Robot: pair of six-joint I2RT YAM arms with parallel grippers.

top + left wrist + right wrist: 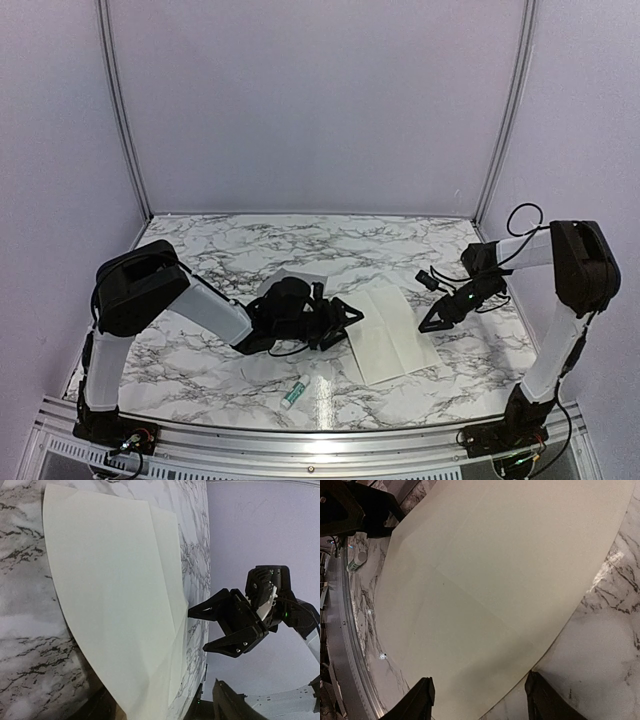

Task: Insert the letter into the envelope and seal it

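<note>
The letter (385, 330) is an off-white creased sheet lying flat on the marble table. It fills the left wrist view (115, 595) and the right wrist view (495, 580). My left gripper (345, 318) is open at the sheet's left edge, and the sheet runs between its fingers (160, 694). My right gripper (426, 305) is open at the sheet's right edge, its jaws spread on either side of that edge (480, 700). It also shows in the left wrist view (197, 631). The grey envelope (280, 279) lies behind my left wrist, mostly hidden.
A small green-and-white tube (293, 393) lies near the front edge, in front of the left gripper; it also shows in the right wrist view (356, 561). A metal rail (320, 440) runs along the table's near edge. Walls close in the back and sides.
</note>
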